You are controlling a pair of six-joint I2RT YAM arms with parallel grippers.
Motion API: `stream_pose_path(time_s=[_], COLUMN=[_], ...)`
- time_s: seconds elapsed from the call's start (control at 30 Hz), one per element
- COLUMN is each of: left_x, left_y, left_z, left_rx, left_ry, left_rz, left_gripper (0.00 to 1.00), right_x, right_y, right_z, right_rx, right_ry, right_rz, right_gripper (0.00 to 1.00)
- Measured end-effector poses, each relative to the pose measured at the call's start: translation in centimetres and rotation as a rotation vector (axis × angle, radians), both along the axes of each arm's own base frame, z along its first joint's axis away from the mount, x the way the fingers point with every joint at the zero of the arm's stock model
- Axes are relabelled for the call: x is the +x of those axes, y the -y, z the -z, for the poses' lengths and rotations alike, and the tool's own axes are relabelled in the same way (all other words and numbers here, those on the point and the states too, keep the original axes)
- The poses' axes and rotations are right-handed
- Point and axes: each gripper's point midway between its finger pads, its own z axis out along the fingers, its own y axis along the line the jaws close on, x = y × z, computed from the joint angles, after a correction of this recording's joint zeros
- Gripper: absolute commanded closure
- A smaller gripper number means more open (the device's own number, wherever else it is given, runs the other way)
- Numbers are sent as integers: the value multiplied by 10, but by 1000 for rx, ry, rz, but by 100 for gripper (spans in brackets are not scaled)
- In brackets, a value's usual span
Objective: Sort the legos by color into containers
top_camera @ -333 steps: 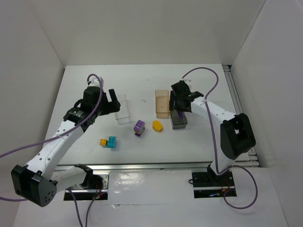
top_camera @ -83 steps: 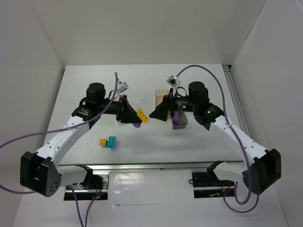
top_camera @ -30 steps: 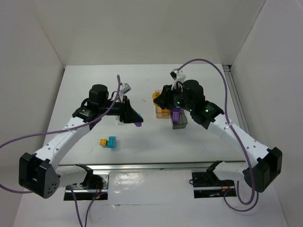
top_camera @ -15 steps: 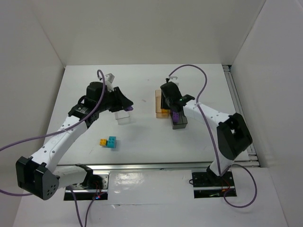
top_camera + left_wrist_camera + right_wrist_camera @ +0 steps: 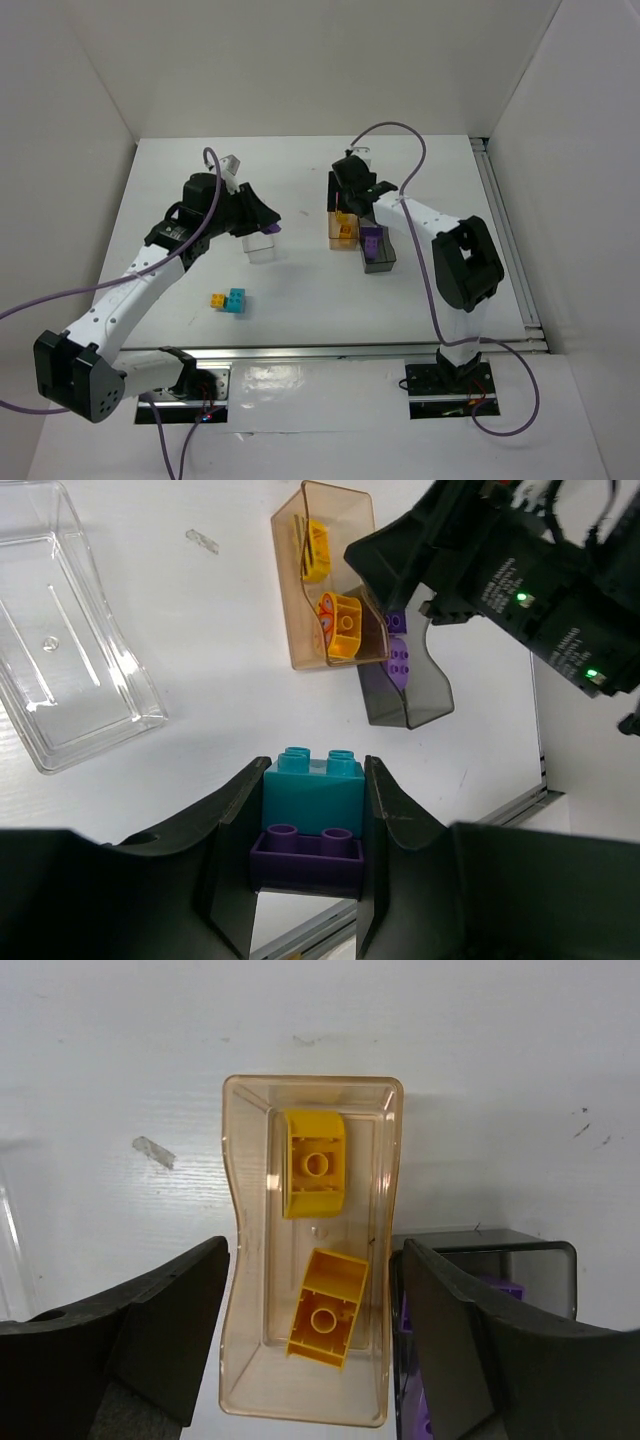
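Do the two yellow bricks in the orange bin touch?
Apart. Right wrist view shows bare orange bin floor between the upper yellow brick and the lower yellow brick.

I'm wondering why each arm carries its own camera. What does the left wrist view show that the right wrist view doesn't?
Only the left wrist view: the left gripper clamped on a teal-on-purple clump, most of the clear bin with nothing in it, and the right arm behind its gripper. Both: the right gripper, open above the orange bin; the orange bin holding two yellow bricks, and the dark grey bin beside it with a purple brick.
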Motion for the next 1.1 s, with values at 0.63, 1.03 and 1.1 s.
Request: stream_pose_path(time_s=[0.63,1.03,1.1], left_x=[-11,-54,-58], left_y=[27,78,81], left_z=[-4,-43,-49], left_rx=[-18,-265,-293], left_ry=[17,177,200], left_rz=[235,729,763], left_gripper=[100,100,100], right_x=[-130,-205,-214], right_y=[-43,-63,-67], right_z=[-143,-163,-168], right_rx=[425,597,617], right_ry=[187,164,169], right_rz=[-427,-771,-826], right_gripper=[19,19,19])
